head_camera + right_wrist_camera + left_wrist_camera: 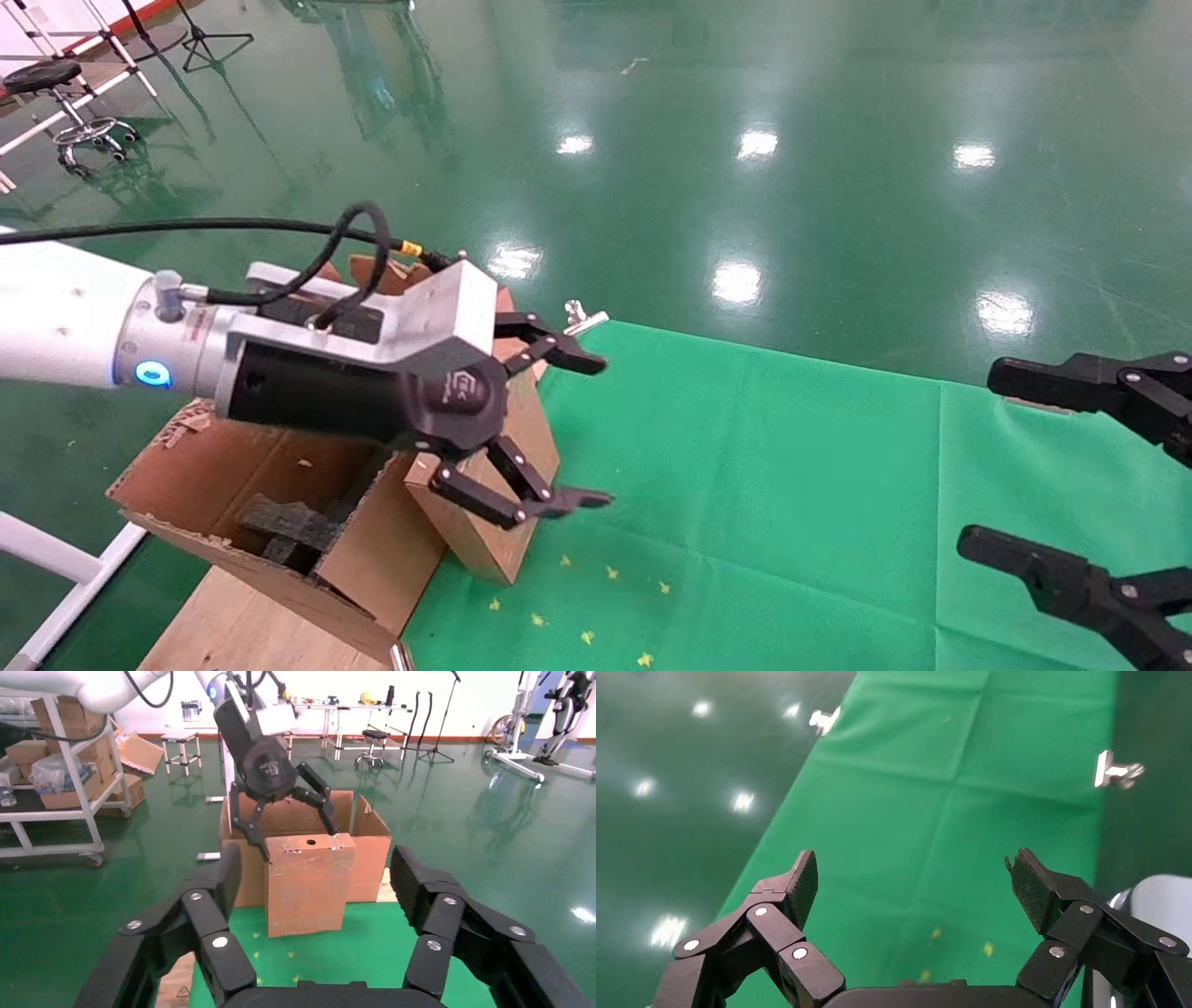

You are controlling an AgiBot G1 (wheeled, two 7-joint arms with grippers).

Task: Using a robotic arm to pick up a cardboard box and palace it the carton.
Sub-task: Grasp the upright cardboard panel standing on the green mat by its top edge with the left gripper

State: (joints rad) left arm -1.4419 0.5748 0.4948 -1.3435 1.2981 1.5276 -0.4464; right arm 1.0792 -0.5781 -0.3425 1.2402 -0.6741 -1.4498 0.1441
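Note:
The robotic arm's left gripper is open and empty, pointing out over the green cloth. It hovers just above the cardboard box, a taped brown block standing upright at the cloth's left edge against the carton. The carton's flaps are ragged and black foam lies inside. In the right wrist view the box stands before the carton, with the left gripper spread over its top, not gripping it. The left wrist view shows its own gripper open over bare cloth. My right gripper is open and empty at the right.
A green cloth covers the table, held by metal clips. Small yellow marks dot the cloth near the box. Shiny green floor lies beyond. Shelving with boxes and stools stand farther off.

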